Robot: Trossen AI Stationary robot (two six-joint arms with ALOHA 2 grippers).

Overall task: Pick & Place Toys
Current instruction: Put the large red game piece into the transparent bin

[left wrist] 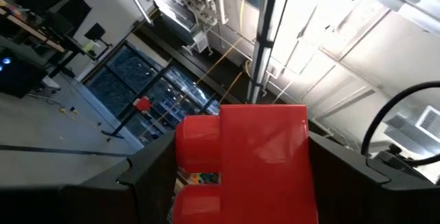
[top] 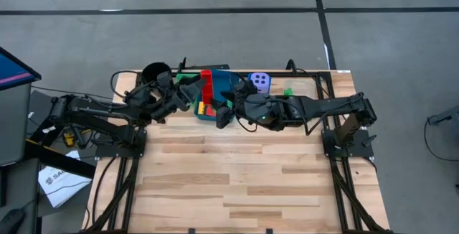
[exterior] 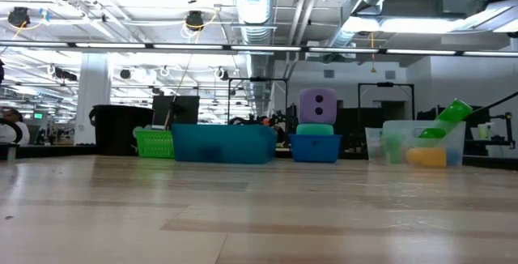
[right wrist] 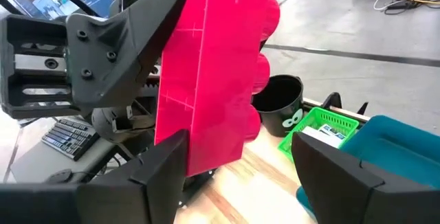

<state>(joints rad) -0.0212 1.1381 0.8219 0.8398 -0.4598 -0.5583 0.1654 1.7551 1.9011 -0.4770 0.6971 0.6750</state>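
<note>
A long red brick hangs in the air over the blue tray, between my two grippers. My left gripper comes from the table's left and is shut on it; the left wrist view shows the red brick filling the space between the fingers. My right gripper comes from the right and is open at the brick's other end. One finger overlaps the brick. The other finger stands apart from the studs. The low view shows neither gripper. My left gripper pinches the red brick between its two fingers. One finger is on the studded face and the other on the smooth opposite face. The fingers lie across the brick, on the part away from my right gripper. The brick is lifted clear. Whether my right gripper touches the brick, I cannot tell.
The black cup and a green tray stand at the far left. The blue tray holds small bricks. A purple dice cube sits right of it, and a clear tray with green and yellow bricks is farther right. The near table is bare wood.
</note>
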